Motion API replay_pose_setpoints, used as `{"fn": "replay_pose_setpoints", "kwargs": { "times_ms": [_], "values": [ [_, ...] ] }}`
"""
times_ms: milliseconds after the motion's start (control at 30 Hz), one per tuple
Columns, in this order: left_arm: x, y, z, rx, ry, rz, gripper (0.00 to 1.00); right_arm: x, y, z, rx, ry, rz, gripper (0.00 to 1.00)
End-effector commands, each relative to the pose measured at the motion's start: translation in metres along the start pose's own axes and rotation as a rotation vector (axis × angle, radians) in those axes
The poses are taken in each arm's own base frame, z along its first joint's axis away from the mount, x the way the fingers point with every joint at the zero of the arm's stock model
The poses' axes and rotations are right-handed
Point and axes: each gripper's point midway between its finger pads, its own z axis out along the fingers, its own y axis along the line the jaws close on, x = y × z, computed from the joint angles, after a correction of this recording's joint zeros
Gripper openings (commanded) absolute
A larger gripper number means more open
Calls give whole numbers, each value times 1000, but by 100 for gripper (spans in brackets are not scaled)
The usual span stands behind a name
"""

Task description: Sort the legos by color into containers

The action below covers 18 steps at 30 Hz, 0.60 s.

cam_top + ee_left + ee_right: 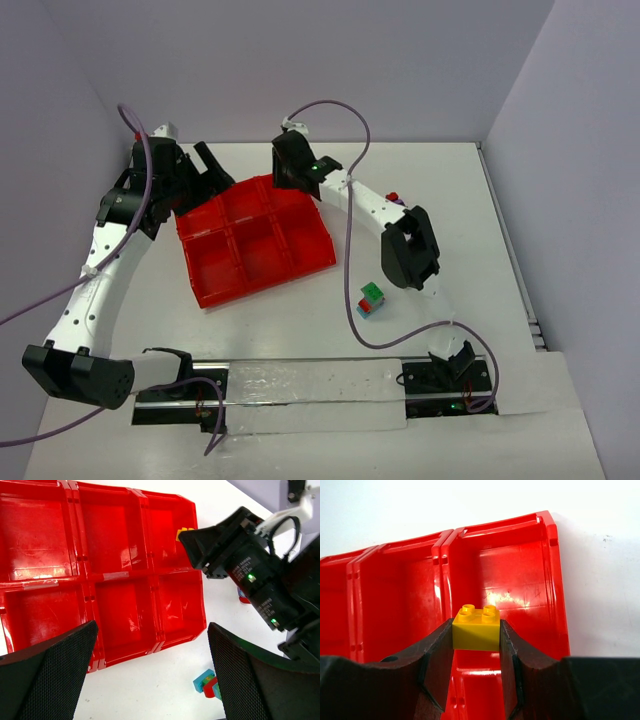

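My right gripper (476, 624) is shut on an orange-yellow brick (476, 632), studs up, and holds it over the far right corner compartment of the red tray (555, 580). From above, this gripper (290, 178) is at the tray's (215, 290) far edge. In the left wrist view the brick (181, 531) shows at the right gripper's tip. A small stack of green, red and teal-blue bricks (371, 298) lies on the table right of the tray, and also shows in the left wrist view (206, 682). My left gripper (205, 172) is open and empty above the tray's far left corner (152, 630).
A small red and purple piece (396, 197) lies on the table behind the right forearm. Purple cables loop over both arms. Walls close in at the far side and both sides of the white table (300, 320).
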Motion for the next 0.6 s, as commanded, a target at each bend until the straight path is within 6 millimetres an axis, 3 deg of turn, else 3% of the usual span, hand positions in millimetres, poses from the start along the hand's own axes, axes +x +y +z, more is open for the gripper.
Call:
{"fn": "replay_pose_setpoints", "kwargs": {
  "times_ms": [0, 100, 200, 233, 333, 500, 567],
  "values": [
    [-19, -8, -9, 32, -75, 8, 99, -8, -1, 11, 7, -14, -3, 20],
    [-21, -10, -11, 35, -76, 15, 99, -6, -4, 17, 23, -12, -9, 25],
    [-22, -9, -10, 29, -78, 18, 99, -9, -6, 19, 33, -18, 1, 39],
    [-22, -9, -10, 25, -79, 18, 99, -11, -6, 19, 32, -21, 5, 50],
    [-21, -7, -7, 19, -72, 20, 99, -20, -5, 14, 28, -38, -2, 61],
    [-16, -5, -4, 16, -60, 20, 99, -60, 5, -21, -3, -111, -19, 62],
    [-13, -4, -3, 23, -53, 27, 99, -83, 6, -48, -11, -163, -26, 62]
  ]
}}
